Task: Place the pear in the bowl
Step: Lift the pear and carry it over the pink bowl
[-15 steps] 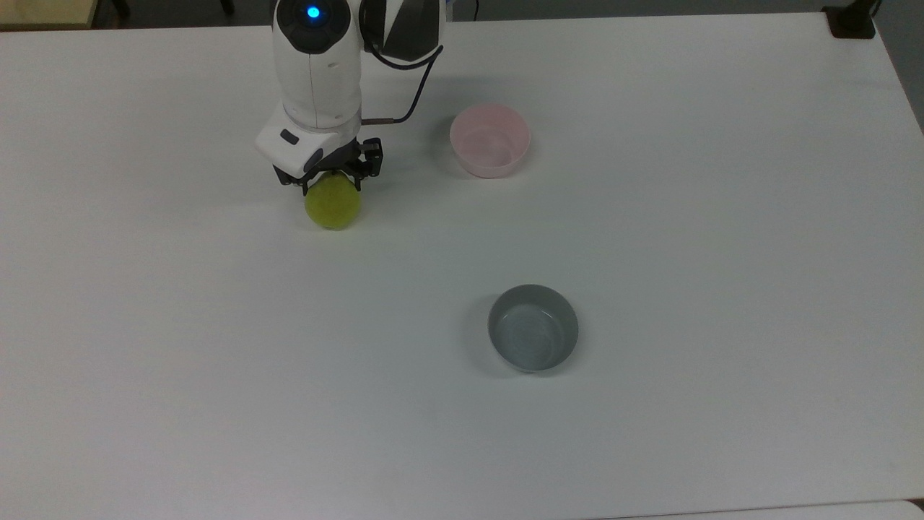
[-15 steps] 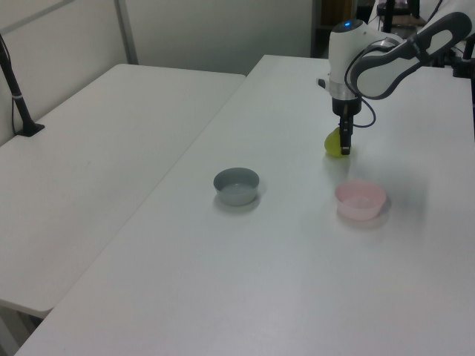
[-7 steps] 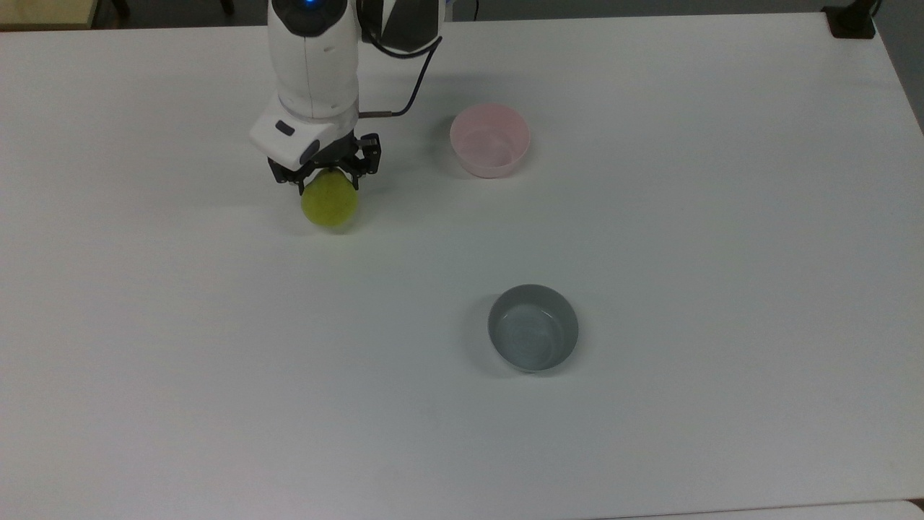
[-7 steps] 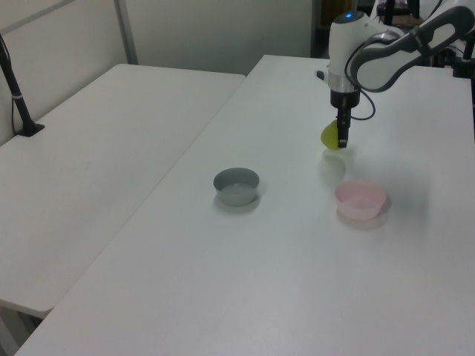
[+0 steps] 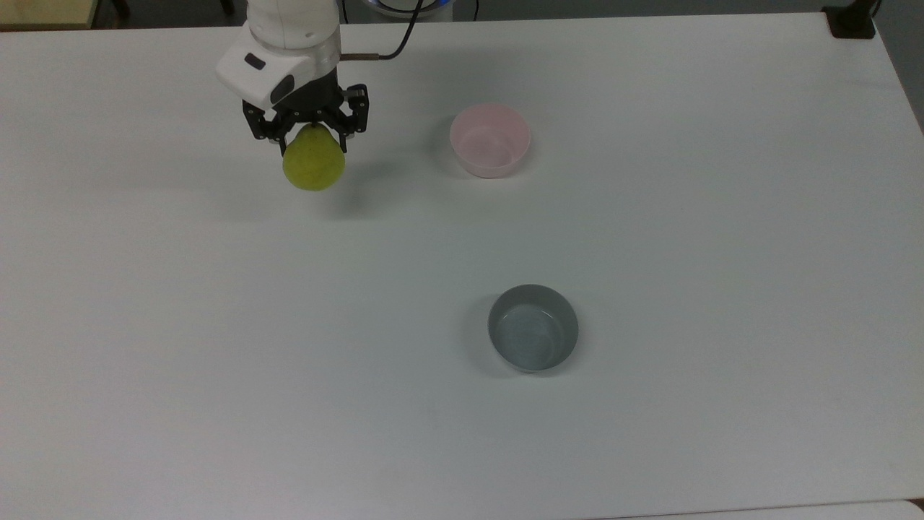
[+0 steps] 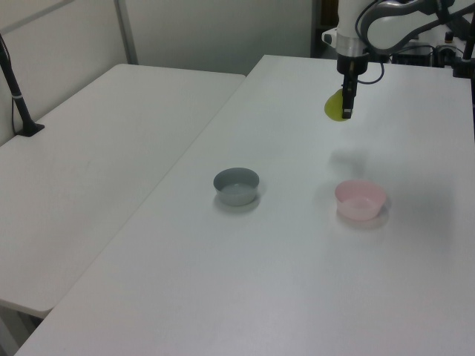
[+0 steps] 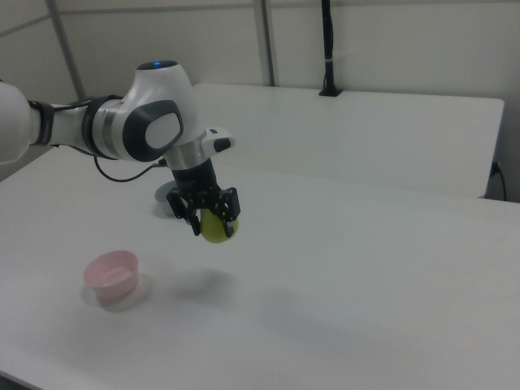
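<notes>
Yellow-green pear [image 5: 313,165] gripped around its wide body by black two-finger gripper [image 5: 309,133], lifted clear of white table [image 5: 650,238]; pale pink round bowl [image 5: 490,139] well apart at top view's right.

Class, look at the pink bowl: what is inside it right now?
Nothing: the pink bowl shows a bare, smooth inside. The pear hangs in the gripper above the table, off to the top view's left.

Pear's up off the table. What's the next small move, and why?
Probably carry it sideways toward the pink bowl, to the top view's right. The end effector holds the pear clear above the table, its shadow lying apart below, and the bowl sits empty.
</notes>
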